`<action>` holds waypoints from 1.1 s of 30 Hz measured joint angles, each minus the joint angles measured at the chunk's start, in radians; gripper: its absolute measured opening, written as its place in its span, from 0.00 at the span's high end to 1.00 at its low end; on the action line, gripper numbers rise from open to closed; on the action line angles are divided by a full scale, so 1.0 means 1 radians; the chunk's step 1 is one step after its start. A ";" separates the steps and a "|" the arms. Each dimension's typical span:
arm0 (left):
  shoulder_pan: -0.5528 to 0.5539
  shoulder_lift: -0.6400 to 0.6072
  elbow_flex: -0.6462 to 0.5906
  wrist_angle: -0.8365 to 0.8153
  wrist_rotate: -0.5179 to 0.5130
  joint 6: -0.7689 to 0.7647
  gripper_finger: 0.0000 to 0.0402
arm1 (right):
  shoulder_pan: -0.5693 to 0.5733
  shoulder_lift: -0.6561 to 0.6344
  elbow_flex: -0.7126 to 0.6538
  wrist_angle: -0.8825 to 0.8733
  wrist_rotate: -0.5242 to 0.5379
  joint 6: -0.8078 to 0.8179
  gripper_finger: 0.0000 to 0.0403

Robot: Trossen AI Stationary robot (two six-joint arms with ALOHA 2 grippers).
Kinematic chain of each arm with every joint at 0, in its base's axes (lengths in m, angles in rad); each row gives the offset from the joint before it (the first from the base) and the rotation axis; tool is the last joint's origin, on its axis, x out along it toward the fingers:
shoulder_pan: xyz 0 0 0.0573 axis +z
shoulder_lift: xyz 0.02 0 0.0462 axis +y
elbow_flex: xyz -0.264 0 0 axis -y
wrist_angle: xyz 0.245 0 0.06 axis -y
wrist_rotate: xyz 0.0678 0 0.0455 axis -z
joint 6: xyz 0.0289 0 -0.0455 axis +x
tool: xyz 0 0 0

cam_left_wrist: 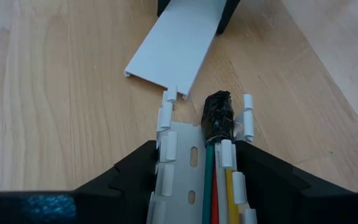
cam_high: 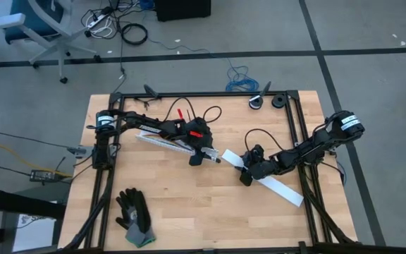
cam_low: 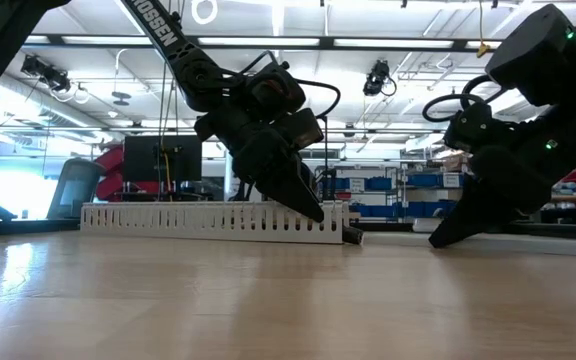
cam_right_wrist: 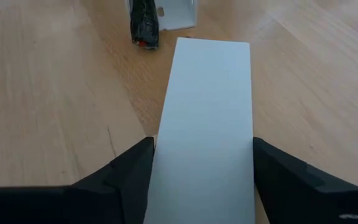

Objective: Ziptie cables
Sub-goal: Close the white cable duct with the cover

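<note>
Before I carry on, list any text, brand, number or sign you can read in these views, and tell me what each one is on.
"ROSSEN", white letters on the dark upper link of the robot arm in the low view; the first letter is cut off by the picture's edge.
Shelves and bins in the room behind the table: any labels there are too small to read.
High view and both wrist views: no readable text on the wooden table, the white slotted plastic strip or the flat white plastic cover.

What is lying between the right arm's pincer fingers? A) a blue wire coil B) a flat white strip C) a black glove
B: in the right wrist view, the flat white strip runs straight between the right pincer fingers.
</note>
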 joint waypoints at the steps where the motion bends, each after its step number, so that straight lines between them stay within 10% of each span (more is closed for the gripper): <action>1: 0.000 0.000 0.000 0.000 0.000 0.000 0.46 | 0.000 0.000 0.000 0.002 0.000 -0.001 0.42; 33: 0.000 0.000 0.000 -0.006 0.001 0.000 0.46 | 0.003 -0.064 -0.004 0.085 0.137 -0.087 0.43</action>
